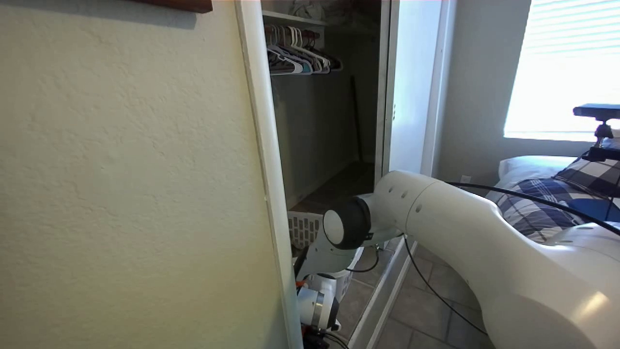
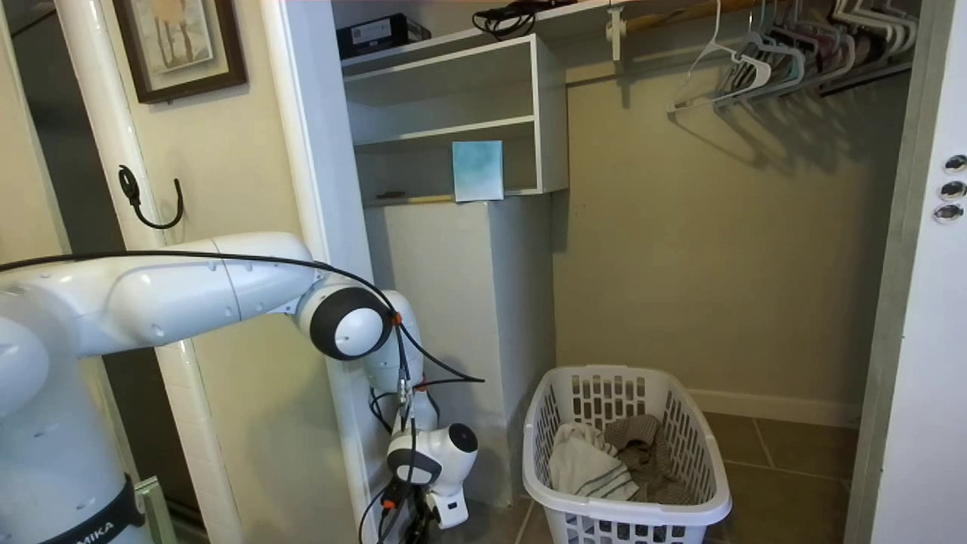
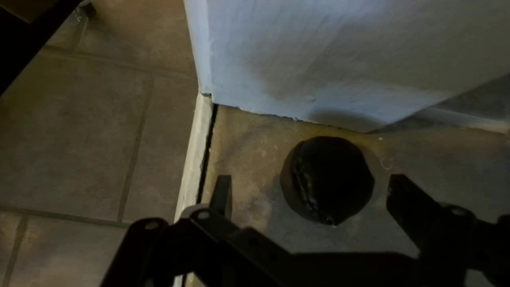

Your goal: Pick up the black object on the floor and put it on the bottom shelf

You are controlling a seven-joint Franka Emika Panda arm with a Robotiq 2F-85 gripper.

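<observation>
Black object (image 3: 330, 181) is on the floor (image 3: 247, 155), near the white wall (image 3: 299, 59) and right of the pale strip (image 3: 195, 155). The tool (image 3: 308, 189) has its fingers (image 3: 222, 193) spread well apart, one left, one right, nothing clamped. Thing looks stitched, so I'm guessing leathery, light, a little squishy, maybe slick, hard to break. I'd pinch it across the middle, not up by the top edge.

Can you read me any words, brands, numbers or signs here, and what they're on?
"MIKA": on the black band low on the white arm; the picture's edge cuts off whatever comes before.
Too small to read: the pale label on the dark box up high.
I can make out no other writing.
</observation>
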